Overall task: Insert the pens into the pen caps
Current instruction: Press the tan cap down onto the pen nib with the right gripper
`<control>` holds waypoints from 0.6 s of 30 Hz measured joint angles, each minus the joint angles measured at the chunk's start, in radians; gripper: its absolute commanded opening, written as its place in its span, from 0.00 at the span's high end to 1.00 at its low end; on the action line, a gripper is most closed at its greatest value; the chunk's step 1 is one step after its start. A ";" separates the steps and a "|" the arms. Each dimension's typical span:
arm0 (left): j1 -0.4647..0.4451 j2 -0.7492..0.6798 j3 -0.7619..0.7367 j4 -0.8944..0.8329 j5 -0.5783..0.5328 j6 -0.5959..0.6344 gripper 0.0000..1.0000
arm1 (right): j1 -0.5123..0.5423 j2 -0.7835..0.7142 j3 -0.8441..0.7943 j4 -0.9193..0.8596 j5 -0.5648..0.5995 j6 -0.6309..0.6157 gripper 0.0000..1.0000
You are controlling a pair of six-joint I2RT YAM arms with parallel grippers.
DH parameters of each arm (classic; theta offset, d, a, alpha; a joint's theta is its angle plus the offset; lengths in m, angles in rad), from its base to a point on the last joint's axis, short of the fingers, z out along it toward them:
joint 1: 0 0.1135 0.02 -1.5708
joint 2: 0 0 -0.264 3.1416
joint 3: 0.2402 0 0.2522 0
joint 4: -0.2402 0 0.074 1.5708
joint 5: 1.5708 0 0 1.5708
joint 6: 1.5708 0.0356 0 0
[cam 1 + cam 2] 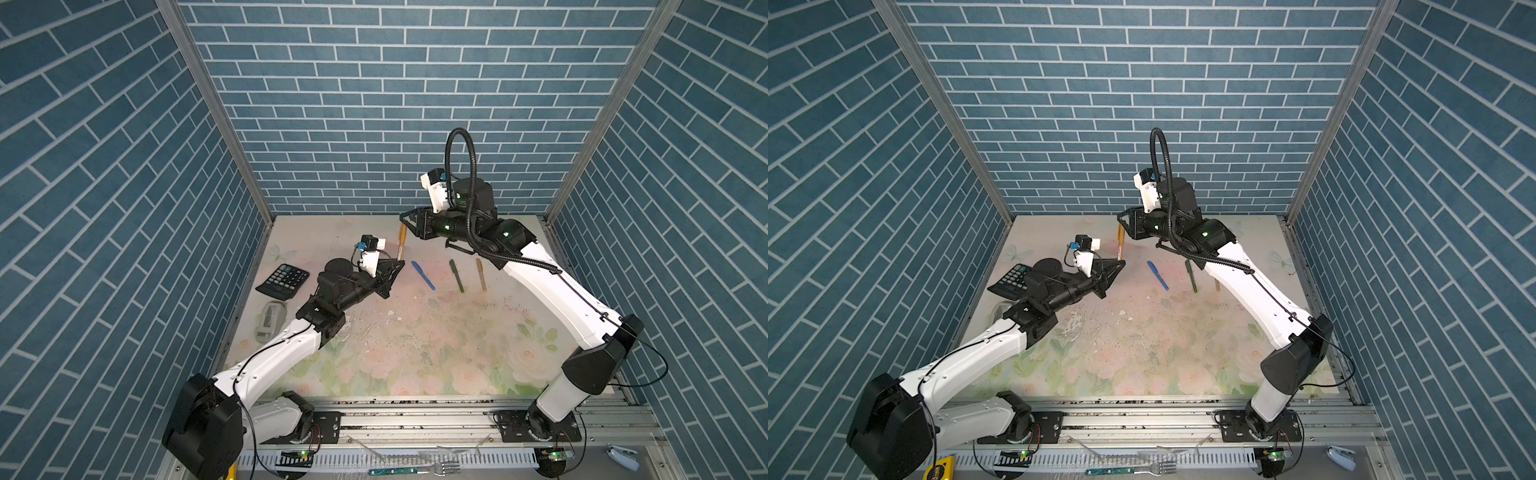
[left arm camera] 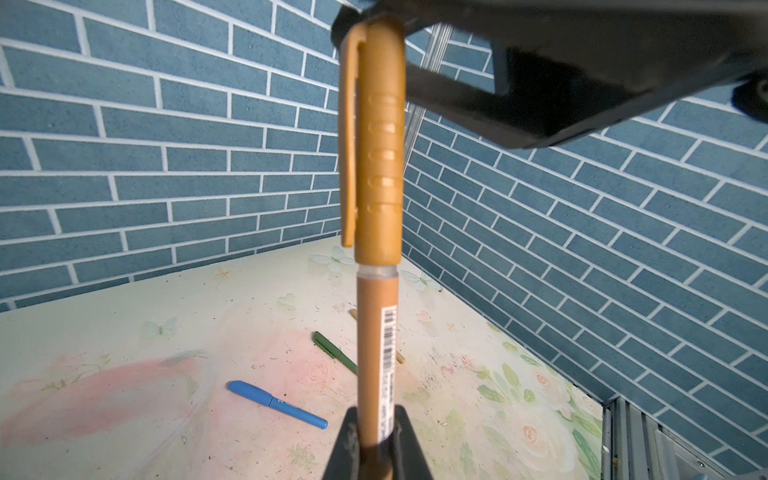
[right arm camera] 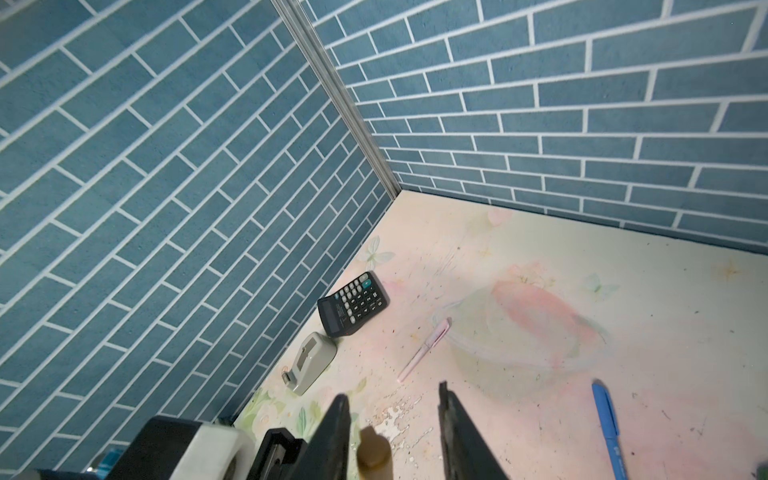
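Blue brick-pattern walls (image 1: 374,104); pastel floral table (image 1: 415,332); gold pen (image 2: 376,353), gold cap (image 2: 380,145); blue pen (image 2: 276,404); green pen (image 2: 334,352); pink pen (image 3: 424,350).

Gold pen (image 2: 376,353) stands upright in the air, gold cap (image 2: 380,141) seated on top. Down on the table (image 1: 415,353), blue pen (image 1: 423,275), green pen (image 1: 456,275), second gold pen (image 1: 481,274) and pink pen (image 3: 424,349) lie flat, apart.

White arm links (image 1: 274,353), black joints (image 1: 598,365), ribbed black cable loop (image 1: 459,131)
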 measured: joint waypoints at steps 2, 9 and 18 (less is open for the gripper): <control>0.000 0.000 0.000 -0.001 0.000 0.000 1.00 | 0.000 0.002 0.000 -0.007 -0.011 0.003 0.76; 0.000 0.000 0.000 -0.012 0.000 -0.009 1.00 | 0.001 -0.002 -0.024 0.006 -0.035 0.002 0.89; -0.010 0.000 0.009 -0.039 -0.004 -0.047 1.00 | -0.003 -0.059 -0.140 0.098 -0.038 0.009 0.90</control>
